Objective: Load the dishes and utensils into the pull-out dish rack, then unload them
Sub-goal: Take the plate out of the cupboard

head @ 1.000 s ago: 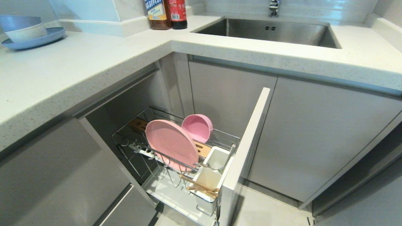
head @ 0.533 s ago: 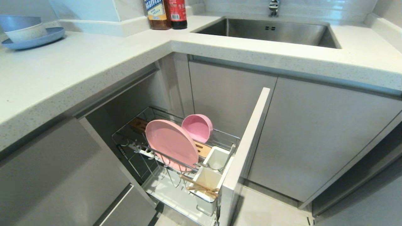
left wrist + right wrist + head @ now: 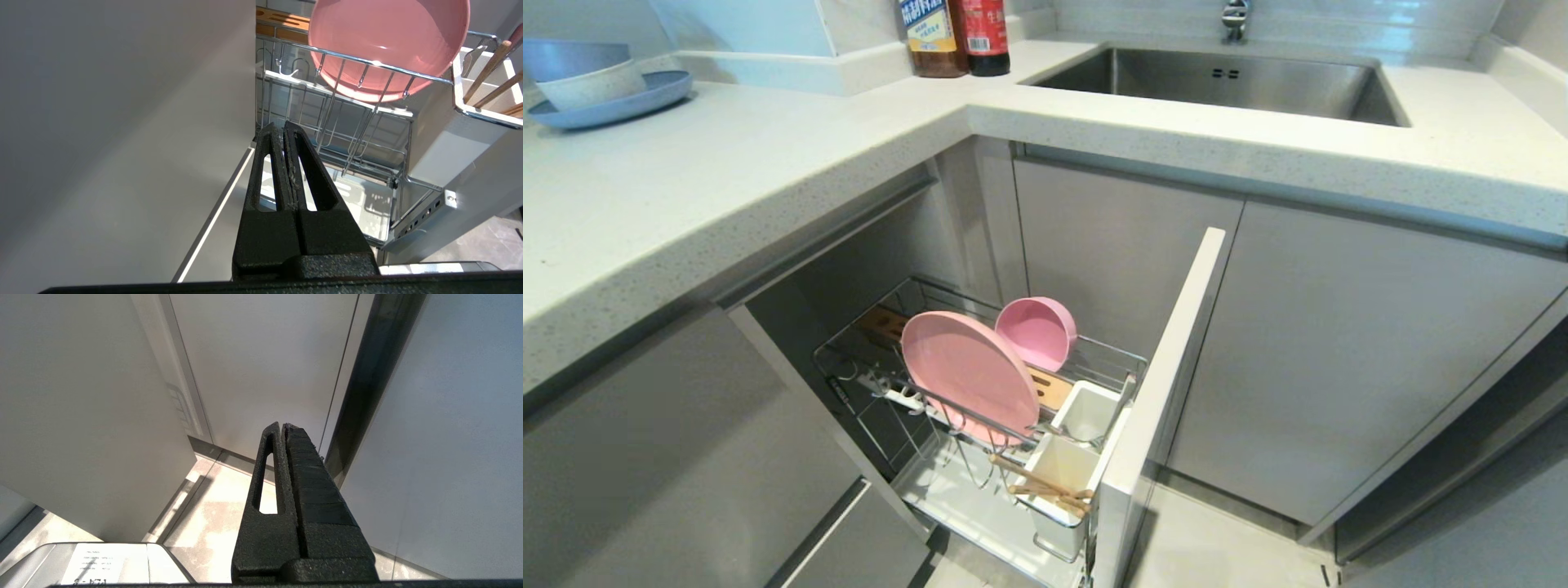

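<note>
Taking the narrow chrome wire pull-out dish rack as the landmark, it stands drawn out of the grey cabinet under the corner of the pale speckled worktop. Far up and to the left of the rack, on the worktop, sits a blue plate with stacked blue and whitish bowls. Up behind the rack, at the back of the worktop, stand two sauce bottles.

In the rack itself, the wide shallow matte pink plate stands on edge in the wire slots, leaning a little. Just behind it and to its right, the small round matte pink bowl is tipped on its side, its hollow facing outward. A slotted wooden strip shows beside the plate. At the rack's front end are two white plastic utensil cups; the pair of light wooden chopsticks lies slanted across the nearer cup. The rack's pale cabinet-front panel closes its right end.

Up and to the right of the rack lies the stainless steel sink.

The left gripper hangs low beside the rack's open side, fingers pressed together and empty. The right gripper hangs before plain cabinet doors above the floor, fingers likewise pressed together, holding nothing.
</note>
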